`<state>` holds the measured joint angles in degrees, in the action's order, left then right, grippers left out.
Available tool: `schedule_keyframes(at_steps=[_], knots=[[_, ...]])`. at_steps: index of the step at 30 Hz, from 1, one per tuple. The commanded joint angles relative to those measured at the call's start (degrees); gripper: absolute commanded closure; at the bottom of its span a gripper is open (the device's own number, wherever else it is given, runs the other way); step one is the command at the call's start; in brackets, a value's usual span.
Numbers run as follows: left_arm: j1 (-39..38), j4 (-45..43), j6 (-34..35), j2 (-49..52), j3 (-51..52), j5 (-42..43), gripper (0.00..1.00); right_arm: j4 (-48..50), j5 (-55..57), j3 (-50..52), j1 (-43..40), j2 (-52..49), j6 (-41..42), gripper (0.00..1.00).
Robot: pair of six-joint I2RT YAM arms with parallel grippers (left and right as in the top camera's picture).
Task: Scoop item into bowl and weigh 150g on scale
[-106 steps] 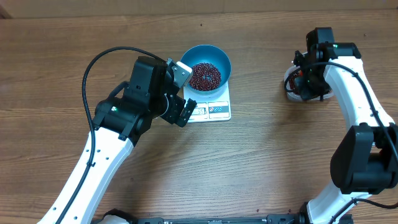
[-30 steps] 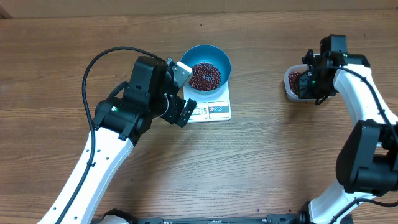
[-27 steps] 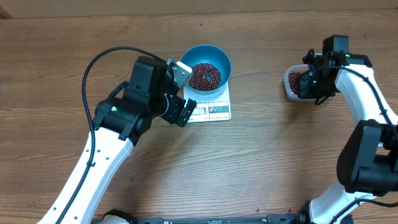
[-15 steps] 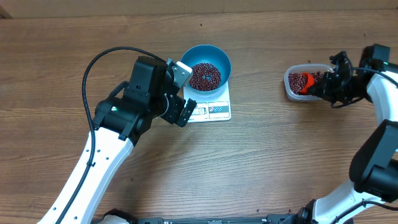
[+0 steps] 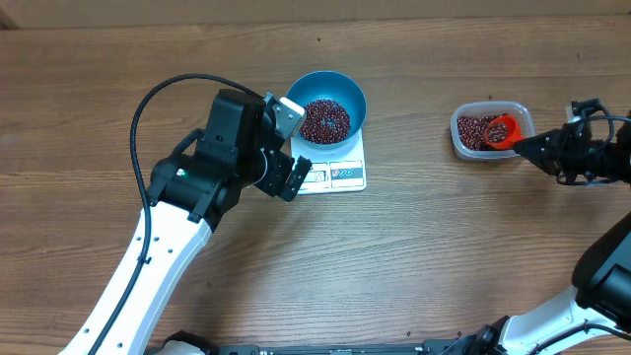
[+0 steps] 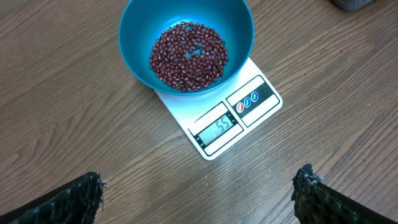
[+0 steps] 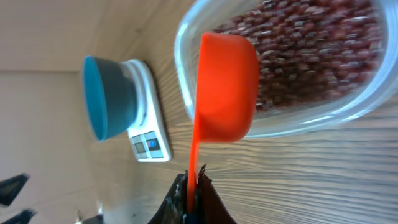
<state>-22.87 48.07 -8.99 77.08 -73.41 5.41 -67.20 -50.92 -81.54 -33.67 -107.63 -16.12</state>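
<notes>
A blue bowl (image 5: 352,91) holding a heap of dark red-brown beans (image 5: 324,119) stands on the white scale (image 5: 335,176). In the left wrist view the bowl (image 6: 134,31), its beans (image 6: 188,56) and the scale (image 6: 231,121), display reading 55, lie ahead of my left gripper (image 6: 196,202). That left gripper (image 5: 288,143) hangs open and empty just left of the scale. My right gripper (image 5: 537,149) is shut on the thin handle of a red scoop (image 5: 501,130). The scoop (image 7: 227,87) hangs tipped on its side over the container's right end, right gripper (image 7: 193,186) to the right of it.
A clear plastic container (image 5: 463,146) of more beans (image 5: 476,128) sits at the right of the wooden table; in the right wrist view the container (image 7: 348,115) fills the upper right. The left arm (image 5: 168,227) crosses the table's left half.
My right arm has swung out to the right and away from above the container, with the scoop now trailing at the container's right end. The left arm, bowl and scale have not moved.
</notes>
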Motion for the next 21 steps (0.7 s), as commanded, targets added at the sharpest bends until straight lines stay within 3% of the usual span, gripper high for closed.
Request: schedule_keyframes(at_steps=[1,10,21], knots=[[-0.02,-0.09,0.66,0.55,0.28,0.57,0.01,-1.44,-7.43,0.15,0.59,0.15,-3.91,0.96],[0.02,-0.07,0.63,0.55,0.28,0.46,0.00,-4.72,-9.99,-2.12,7.10,0.26,-3.87,0.96],[0.02,-0.09,0.63,0.55,0.28,0.44,0.01,-2.21,-13.62,-8.87,23.37,0.26,1.25,0.96]])
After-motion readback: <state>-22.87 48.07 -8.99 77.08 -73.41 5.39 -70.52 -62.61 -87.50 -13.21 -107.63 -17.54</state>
